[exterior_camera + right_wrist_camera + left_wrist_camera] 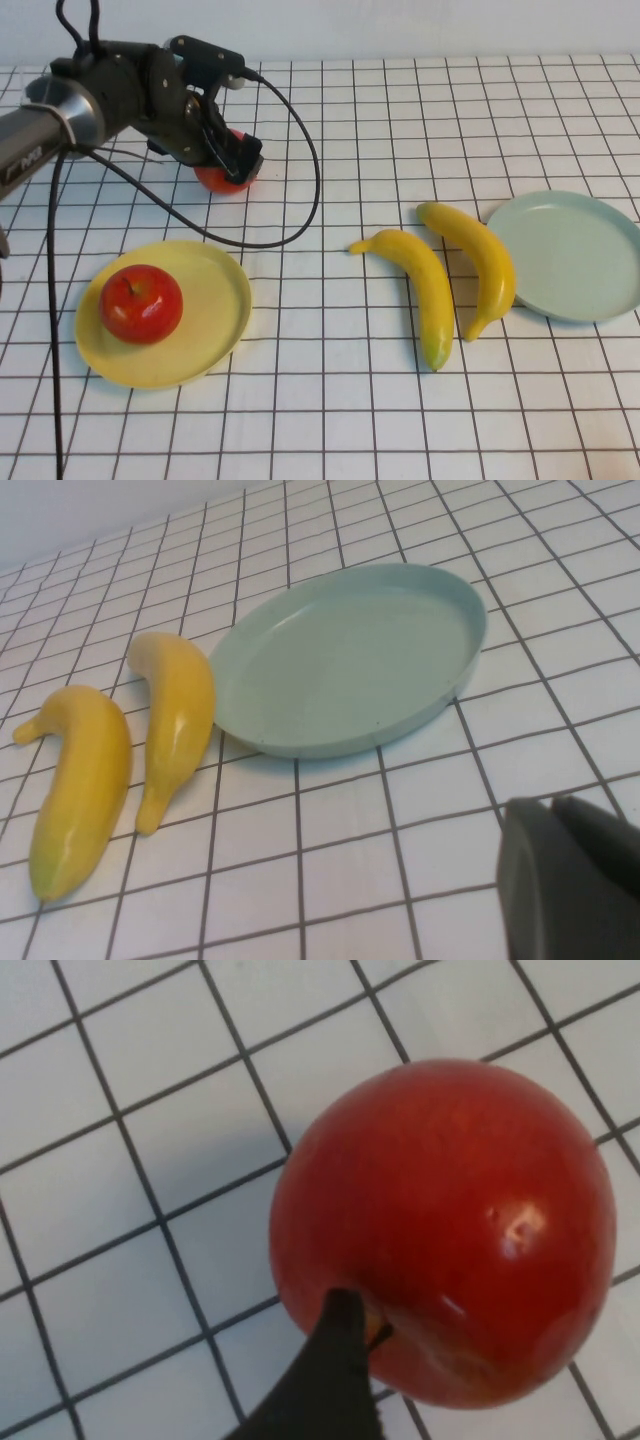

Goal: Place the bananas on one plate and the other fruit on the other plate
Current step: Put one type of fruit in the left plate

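My left gripper (232,160) is at the far left of the table, open over a red apple (224,180) that sits low at the table surface. In the left wrist view the apple (445,1230) is large on the right and one dark fingertip (343,1345) shows in front of it; the other finger is hidden. A second red apple (141,303) lies on the pale yellow plate (215,300). Two yellow bananas (425,290) (480,262) lie side by side on the table just left of the empty pale blue-green plate (570,255). My right gripper (556,820) is shut and empty, near that plate (350,660) and the bananas (80,785) (178,720).
The white gridded tabletop (330,400) is bare along the front and middle. The left arm's black cable (300,170) loops over the table between the apple under the left gripper and the yellow plate. The right arm is out of the high view.
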Available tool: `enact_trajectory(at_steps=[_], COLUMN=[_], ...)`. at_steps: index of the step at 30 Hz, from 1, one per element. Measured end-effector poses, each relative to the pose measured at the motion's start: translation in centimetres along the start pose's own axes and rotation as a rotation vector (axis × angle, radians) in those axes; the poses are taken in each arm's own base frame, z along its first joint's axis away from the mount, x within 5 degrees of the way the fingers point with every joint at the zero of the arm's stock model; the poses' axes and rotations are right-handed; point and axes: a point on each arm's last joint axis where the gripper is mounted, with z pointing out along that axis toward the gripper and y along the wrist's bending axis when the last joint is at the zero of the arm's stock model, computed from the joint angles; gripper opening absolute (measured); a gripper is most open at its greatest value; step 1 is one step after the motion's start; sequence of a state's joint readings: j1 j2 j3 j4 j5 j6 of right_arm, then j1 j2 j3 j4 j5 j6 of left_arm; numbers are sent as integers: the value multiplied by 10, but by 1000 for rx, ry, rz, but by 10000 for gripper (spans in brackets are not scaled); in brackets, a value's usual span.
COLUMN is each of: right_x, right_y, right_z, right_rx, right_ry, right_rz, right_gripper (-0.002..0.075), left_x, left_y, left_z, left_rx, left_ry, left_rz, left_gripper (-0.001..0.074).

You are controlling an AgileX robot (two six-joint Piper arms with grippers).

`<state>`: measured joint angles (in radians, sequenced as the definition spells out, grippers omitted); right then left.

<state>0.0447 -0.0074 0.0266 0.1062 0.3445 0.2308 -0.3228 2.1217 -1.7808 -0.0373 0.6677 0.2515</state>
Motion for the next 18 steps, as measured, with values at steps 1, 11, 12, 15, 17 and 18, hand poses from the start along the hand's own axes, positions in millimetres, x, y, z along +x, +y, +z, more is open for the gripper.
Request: enact_trajectory(at_steps=[1, 11, 12, 15, 17, 18], right_x=[0, 0, 0, 0, 0, 0], right_y=[0, 0, 0, 0, 0, 0], right_z=[0, 0, 0, 0, 0, 0], right_rx=[0, 0, 0, 0, 0, 0], right_ry=[0, 0, 0, 0, 0, 0], right_rz=[0, 0, 0, 0, 0, 0], right_gripper=[-16, -16, -16, -16, -16, -16], left_x=[0, 1, 2, 3, 3, 4], left_y=[0, 1, 0, 0, 0, 0], left_z=[4, 25, 27, 30, 31, 31], left_rx=[5, -1, 0, 1, 2, 3], left_ry=[-11, -78, -74, -69, -67, -66], left_rz=[0, -2, -2, -2, -3, -4], left_gripper=[668, 669, 668, 668, 668, 664])
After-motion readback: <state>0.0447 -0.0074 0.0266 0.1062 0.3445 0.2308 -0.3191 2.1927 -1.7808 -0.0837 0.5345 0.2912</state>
